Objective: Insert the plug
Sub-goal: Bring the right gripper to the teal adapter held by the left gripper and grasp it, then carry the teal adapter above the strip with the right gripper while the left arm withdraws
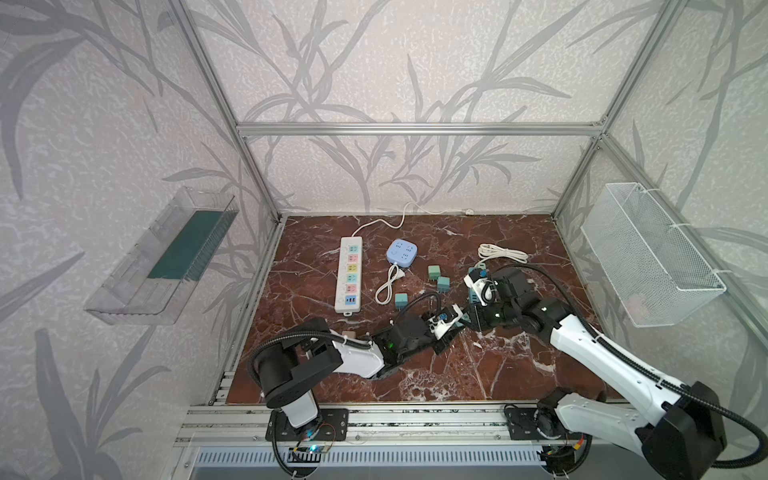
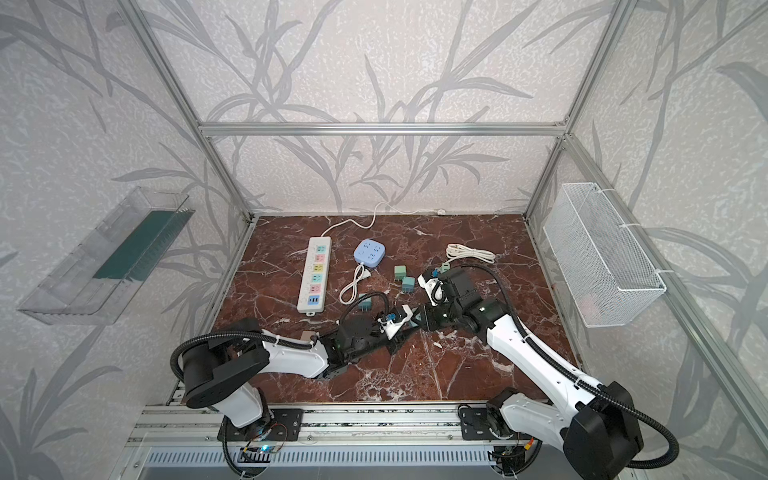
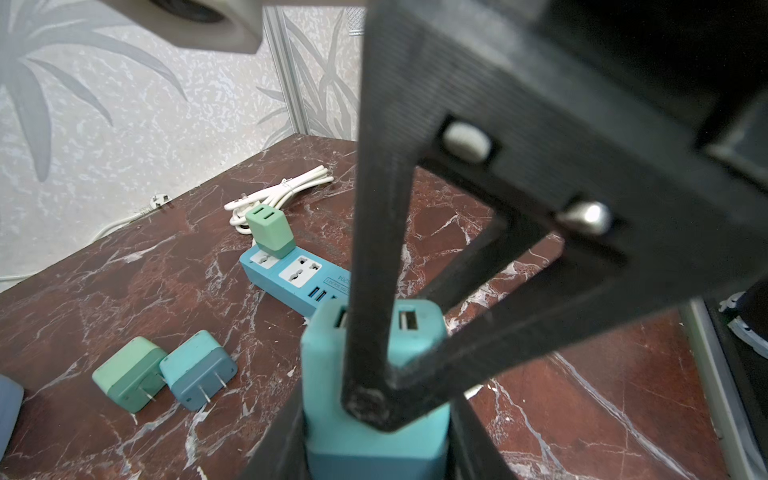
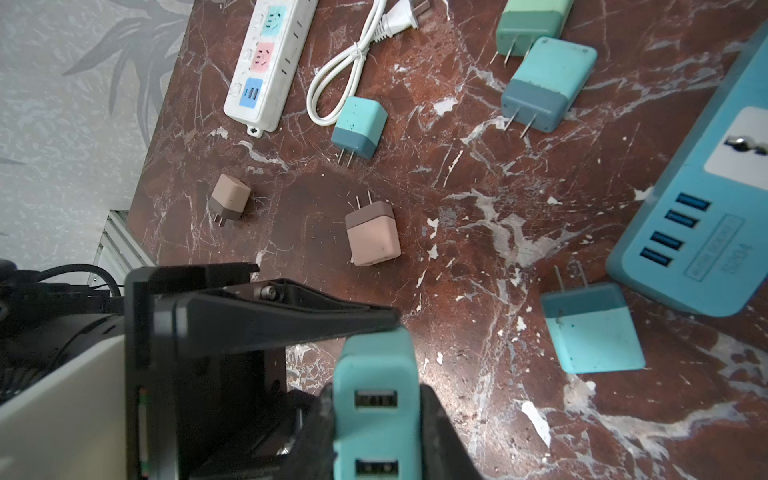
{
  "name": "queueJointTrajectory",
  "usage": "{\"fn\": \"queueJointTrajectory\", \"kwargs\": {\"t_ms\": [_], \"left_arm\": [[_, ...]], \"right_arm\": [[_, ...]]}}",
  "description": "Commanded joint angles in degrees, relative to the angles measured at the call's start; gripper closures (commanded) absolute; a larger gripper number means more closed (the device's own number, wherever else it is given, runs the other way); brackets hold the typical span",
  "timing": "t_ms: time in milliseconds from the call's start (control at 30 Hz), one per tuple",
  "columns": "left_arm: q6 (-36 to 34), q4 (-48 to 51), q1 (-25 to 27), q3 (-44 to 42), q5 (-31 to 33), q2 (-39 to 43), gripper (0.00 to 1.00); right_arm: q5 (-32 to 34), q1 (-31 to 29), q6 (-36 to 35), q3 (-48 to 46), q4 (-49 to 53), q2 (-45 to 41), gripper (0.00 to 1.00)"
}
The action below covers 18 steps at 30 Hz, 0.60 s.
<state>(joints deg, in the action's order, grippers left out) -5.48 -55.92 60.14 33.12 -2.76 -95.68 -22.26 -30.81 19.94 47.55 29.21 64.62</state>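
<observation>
Handover seems the step in hand: teal plug sits clenched between the tips of both left gripper and right gripper, so the left should release fully before the right carries it, prongs square, to the free socket of the blue power strip nearby.

We are seeing a counter of smooth red-brown marble veined with white. The plug is showing matt teal plastic. Far left, the power strip is showing smooth white plastic. On the right wall a basket of white wire mesh is hanging; on the left, a clear plastic tray. Aluminium bars are framing rough-textured wallpaper.
</observation>
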Motion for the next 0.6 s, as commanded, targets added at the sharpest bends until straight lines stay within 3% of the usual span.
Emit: {"fn": "queueJointTrajectory", "kwargs": {"t_ms": [0,67,133,300,400,467,567], "left_arm": [[-0.8,-3.6,0.2,0.0,2.6,-0.4,0.43],[-0.6,-5.1,0.2,-0.2,5.2,-0.8,0.27],[0.2,-7.9,0.2,-0.7,8.9,-1.3,0.20],[4.7,-12.9,0.2,-2.8,16.9,2.0,0.15],[10.1,-6.2,0.1,-1.3,23.9,7.4,0.14],[21.3,3.4,-1.6,1.6,28.8,11.4,0.14],[45.5,29.8,-10.3,10.8,22.3,16.2,0.17]], "right_arm": [[0.2,-0.4,1.5,1.5,-1.2,-0.7,0.90],[2.5,-0.4,1.2,1.5,-0.8,-1.3,0.91],[6.4,-0.3,0.7,2.2,0.5,-1.7,0.93],[19.2,-0.3,-2.4,4.3,1.4,-2.0,0.96],[26.3,-0.2,-3.9,5.7,0.5,-0.4,0.99],[30.4,-0.1,-4.7,6.1,-0.9,0.9,0.99],[36.2,0.4,-5.2,5.4,-5.4,2.4,1.00]]}}
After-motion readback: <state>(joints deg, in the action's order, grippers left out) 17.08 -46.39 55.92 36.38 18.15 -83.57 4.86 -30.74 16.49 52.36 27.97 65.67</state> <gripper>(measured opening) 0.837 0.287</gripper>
